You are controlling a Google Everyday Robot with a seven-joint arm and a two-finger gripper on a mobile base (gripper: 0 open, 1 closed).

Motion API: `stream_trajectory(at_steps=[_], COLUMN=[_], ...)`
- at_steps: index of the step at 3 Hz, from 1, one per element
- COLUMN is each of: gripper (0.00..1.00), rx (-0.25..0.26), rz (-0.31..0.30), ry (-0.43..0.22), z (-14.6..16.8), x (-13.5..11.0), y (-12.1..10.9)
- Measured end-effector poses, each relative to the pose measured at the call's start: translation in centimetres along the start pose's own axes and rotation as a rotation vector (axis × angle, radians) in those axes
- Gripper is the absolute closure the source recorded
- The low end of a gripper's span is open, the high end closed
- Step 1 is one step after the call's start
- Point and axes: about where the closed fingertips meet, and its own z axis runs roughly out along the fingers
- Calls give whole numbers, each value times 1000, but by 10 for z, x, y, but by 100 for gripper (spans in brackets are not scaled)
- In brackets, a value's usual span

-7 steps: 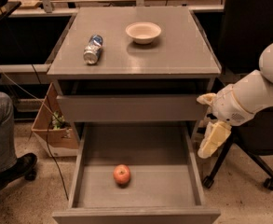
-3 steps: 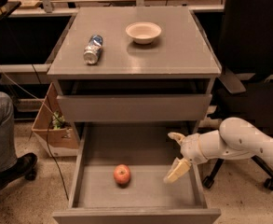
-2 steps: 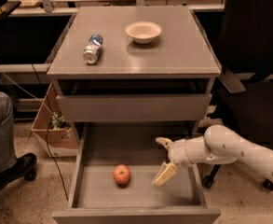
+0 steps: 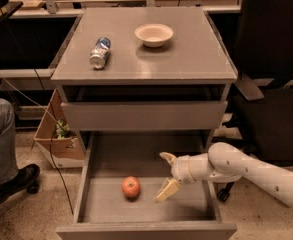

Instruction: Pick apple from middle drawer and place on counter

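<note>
one small round red-orange apple [image 4: 131,187] sits on the bare floor of the wide grey metal middle drawer [image 4: 117,156], left of centre and toward the open front. the pale two-finger gripper [image 4: 160,177] on a white arm [image 4: 246,169] reaches in from the right and hangs inside the drawer, just beside the apple but not touching it - its fingers are spread apart and hold nothing. on the smooth grey counter [image 4: 186,54] above lie a crushed silver-blue can [image 4: 100,53] and a beige bowl [image 4: 154,34].
</note>
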Motion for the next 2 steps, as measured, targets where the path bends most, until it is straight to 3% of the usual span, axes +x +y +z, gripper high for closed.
stream_trajectory(at_steps=[1, 2], gripper=[0, 0], rx=[15, 20], rz=[22, 85], ry=[-29, -86], z=[11, 50], x=[5, 19], y=[-7, -29])
